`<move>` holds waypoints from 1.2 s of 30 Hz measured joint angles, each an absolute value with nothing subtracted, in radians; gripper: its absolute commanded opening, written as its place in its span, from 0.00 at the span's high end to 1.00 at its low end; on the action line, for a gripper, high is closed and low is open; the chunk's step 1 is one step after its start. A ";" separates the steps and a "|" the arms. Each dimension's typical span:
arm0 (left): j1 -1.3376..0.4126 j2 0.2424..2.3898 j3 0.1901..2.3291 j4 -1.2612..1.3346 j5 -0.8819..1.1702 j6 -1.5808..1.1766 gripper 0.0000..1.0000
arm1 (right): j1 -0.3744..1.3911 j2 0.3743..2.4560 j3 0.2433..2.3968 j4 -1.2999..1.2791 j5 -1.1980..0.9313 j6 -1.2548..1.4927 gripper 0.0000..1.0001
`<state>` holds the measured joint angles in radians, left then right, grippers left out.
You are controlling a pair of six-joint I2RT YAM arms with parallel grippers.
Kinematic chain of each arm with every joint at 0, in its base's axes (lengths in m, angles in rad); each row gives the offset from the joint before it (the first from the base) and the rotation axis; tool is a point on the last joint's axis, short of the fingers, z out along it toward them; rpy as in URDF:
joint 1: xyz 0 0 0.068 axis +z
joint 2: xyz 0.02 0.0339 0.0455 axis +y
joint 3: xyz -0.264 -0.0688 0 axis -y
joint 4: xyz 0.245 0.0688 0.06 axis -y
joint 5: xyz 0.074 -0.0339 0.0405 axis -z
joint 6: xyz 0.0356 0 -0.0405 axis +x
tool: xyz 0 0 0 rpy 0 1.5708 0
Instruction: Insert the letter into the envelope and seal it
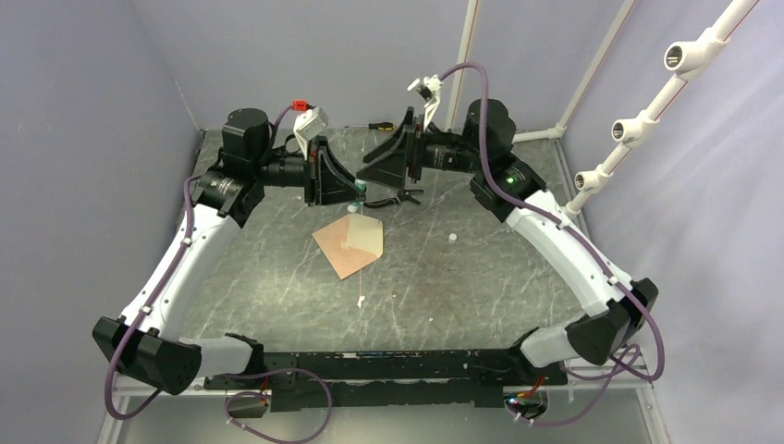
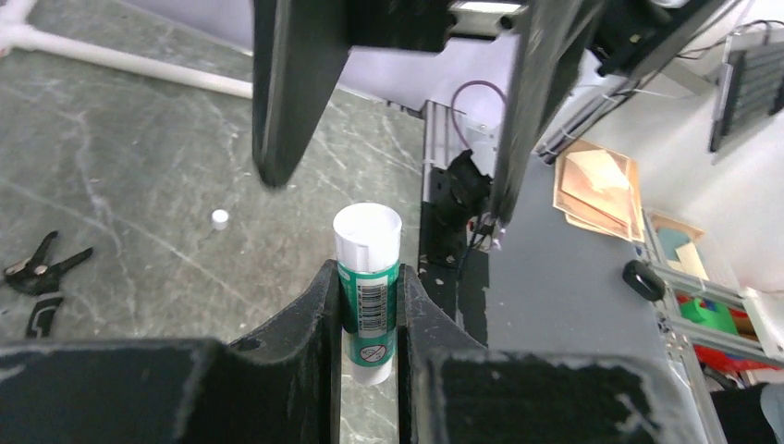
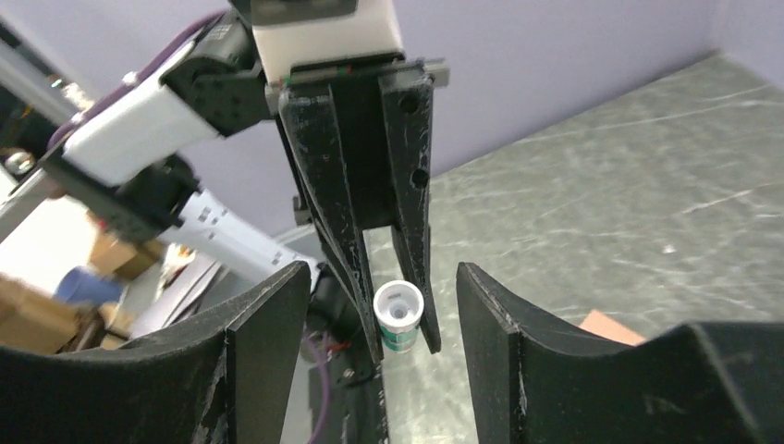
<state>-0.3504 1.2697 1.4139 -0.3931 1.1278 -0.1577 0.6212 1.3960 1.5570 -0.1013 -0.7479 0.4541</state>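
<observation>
My left gripper (image 2: 368,275) is shut on a green-and-white glue stick (image 2: 368,236), held in the air with its uncapped white end toward the right arm. Facing it, my right gripper (image 3: 381,268) stands open with nothing between its fingers, the glue stick (image 3: 398,319) just beyond them. From above, both grippers meet over the back middle of the table. In front of them a brown envelope (image 1: 349,242) lies flat, a paler patch on its upper right part. I cannot make out the letter apart from it. A brown paper corner (image 3: 610,326) shows in the right wrist view.
A small white cap (image 1: 452,238) lies on the table to the right of the envelope. A black clip (image 1: 402,196) rests behind it and a screwdriver (image 1: 374,124) at the back wall. A small white scrap (image 1: 360,301) lies nearer the front.
</observation>
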 measured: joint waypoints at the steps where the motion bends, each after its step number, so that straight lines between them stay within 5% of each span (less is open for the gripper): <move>1: -0.350 1.270 1.414 -0.385 1.151 -0.162 0.98 | 0.621 1.408 1.557 -0.096 -0.797 0.456 0.37; 4: -0.350 1.270 1.417 -0.374 1.194 -0.173 0.98 | 0.622 1.437 1.557 -0.087 -0.887 0.463 0.40; 10: -0.350 1.270 1.426 -0.370 1.218 -0.178 0.98 | 0.621 1.439 1.542 -0.054 -0.937 0.471 0.77; 20: -0.350 1.267 1.428 -0.373 1.205 -0.176 0.98 | 0.624 1.454 1.555 -0.057 -0.928 0.481 1.00; 24: -0.350 1.246 1.429 -0.408 1.069 -0.150 0.97 | 0.641 1.463 1.581 -0.118 -0.812 0.455 1.00; 32: -0.348 1.213 1.399 -0.414 0.775 -0.105 0.97 | 0.817 1.499 1.680 -0.299 -0.105 0.538 1.00; 33: -0.348 1.212 1.392 -0.403 0.750 -0.098 0.98 | 0.836 1.534 1.743 -0.361 -0.038 0.552 0.95; 36: -0.339 1.212 1.387 -0.381 0.684 -0.086 0.98 | 0.865 1.645 1.932 -0.505 0.077 0.571 0.53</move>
